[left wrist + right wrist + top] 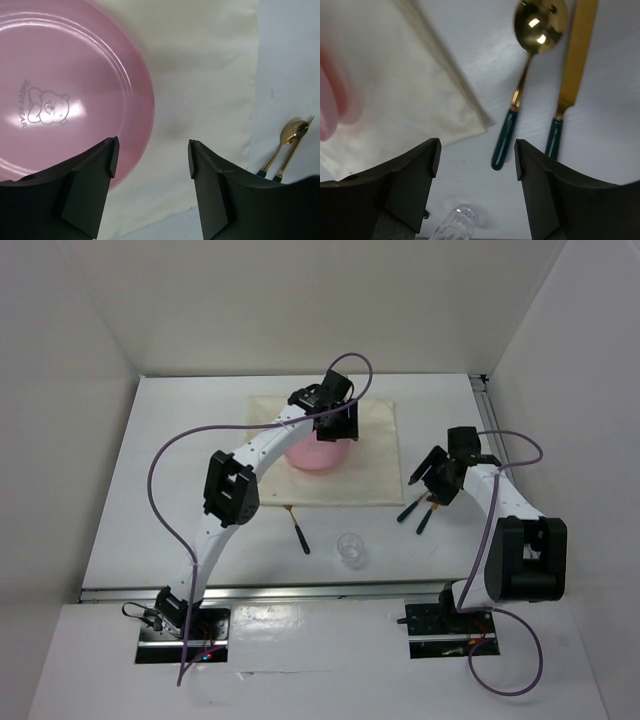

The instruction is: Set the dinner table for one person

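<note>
I'm standing in a robot lab's test booth, not anyone's home. Plain white panels (300, 300) are boxing in the dinner table (125, 530) on three sides. Two white robot arms (265, 440) are sitting bolted at its near edge, a metal rail (300, 592) is running along that edge, and purple cables (152, 480) are looping off the arms.

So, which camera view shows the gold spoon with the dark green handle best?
The right wrist view: the spoon lies whole there, bowl and handle sharp. The left wrist view catches it small at the right edge, handle end hidden by the left gripper. The top view shows only its dark handle.
</note>
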